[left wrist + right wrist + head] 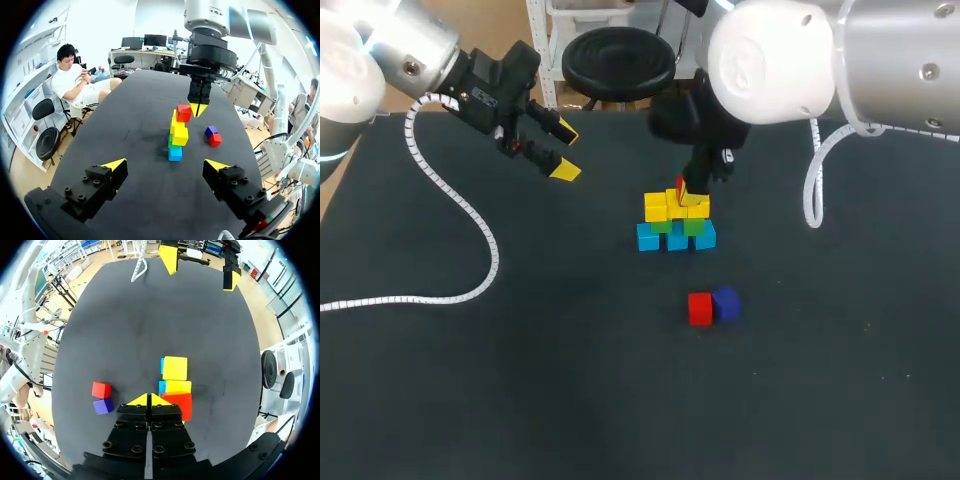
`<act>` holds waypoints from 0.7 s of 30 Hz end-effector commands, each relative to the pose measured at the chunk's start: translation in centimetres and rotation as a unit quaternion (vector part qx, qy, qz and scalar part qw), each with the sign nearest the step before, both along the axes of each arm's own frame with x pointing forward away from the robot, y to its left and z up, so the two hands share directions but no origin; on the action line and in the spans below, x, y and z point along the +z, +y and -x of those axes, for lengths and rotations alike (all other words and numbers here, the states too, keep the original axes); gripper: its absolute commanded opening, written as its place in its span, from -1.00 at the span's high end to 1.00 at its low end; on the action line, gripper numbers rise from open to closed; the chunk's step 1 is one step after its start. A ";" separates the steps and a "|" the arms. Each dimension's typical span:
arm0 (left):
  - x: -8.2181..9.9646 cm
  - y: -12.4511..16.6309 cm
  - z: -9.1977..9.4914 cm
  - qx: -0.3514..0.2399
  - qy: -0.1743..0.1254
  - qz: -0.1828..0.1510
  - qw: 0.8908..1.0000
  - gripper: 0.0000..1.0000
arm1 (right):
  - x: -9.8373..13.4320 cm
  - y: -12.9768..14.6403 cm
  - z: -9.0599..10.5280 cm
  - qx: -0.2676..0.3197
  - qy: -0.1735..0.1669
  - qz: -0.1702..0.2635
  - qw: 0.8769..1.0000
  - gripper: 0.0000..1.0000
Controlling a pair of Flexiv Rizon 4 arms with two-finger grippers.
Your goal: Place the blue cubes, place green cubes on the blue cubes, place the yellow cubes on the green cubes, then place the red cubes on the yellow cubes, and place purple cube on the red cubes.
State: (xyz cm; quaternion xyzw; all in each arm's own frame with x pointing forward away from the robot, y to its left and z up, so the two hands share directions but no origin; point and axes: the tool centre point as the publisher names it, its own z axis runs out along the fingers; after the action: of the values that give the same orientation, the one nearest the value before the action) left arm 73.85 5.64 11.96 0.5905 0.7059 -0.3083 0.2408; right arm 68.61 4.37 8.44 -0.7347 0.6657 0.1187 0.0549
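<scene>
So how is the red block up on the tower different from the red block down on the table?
The tower's red block sits high on the yellow blocks; the table's red block lies low on the table. The tower's one has the right gripper beside it; the table's one touches the purple block, with no gripper near. Both are red cubes that look the same.

Blue cubes, green cubes and yellow cubes are stacked near the table's middle, with the right gripper directly over them. A red cube and a purple cube are laid touching, nearer the front edge. The left gripper is held open toward the far left corner.
</scene>
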 end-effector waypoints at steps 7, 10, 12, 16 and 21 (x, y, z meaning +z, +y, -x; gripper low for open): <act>0.0 0.1 0.0 -0.001 -0.001 0.000 1.000 -1.00 | -0.1 0.1 -0.5 0.001 0.002 0.000 1.000 1.00; 0.0 0.1 0.0 -0.001 -0.001 0.000 1.000 -1.00 | -0.1 0.2 -0.5 0.001 0.002 -0.001 1.000 1.00; 0.0 0.1 0.0 -0.001 -0.001 0.000 1.000 -1.00 | -0.1 0.2 -0.5 0.001 0.002 -0.003 1.000 1.00; 0.0 0.1 0.0 -0.001 -0.001 0.000 1.000 -1.00 | 0.3 0.4 -0.4 0.006 -0.002 -0.017 1.000 1.00; 0.0 0.1 0.0 -0.001 -0.001 0.000 1.000 -1.00 | 1.1 1.5 -0.5 0.028 -0.006 -0.029 0.999 1.00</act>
State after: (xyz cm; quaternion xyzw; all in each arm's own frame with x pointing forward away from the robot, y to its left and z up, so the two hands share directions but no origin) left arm 73.85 5.64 11.96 0.5905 0.7059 -0.3083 0.2408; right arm 69.14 5.66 9.13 -0.7495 0.6435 0.1348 0.0778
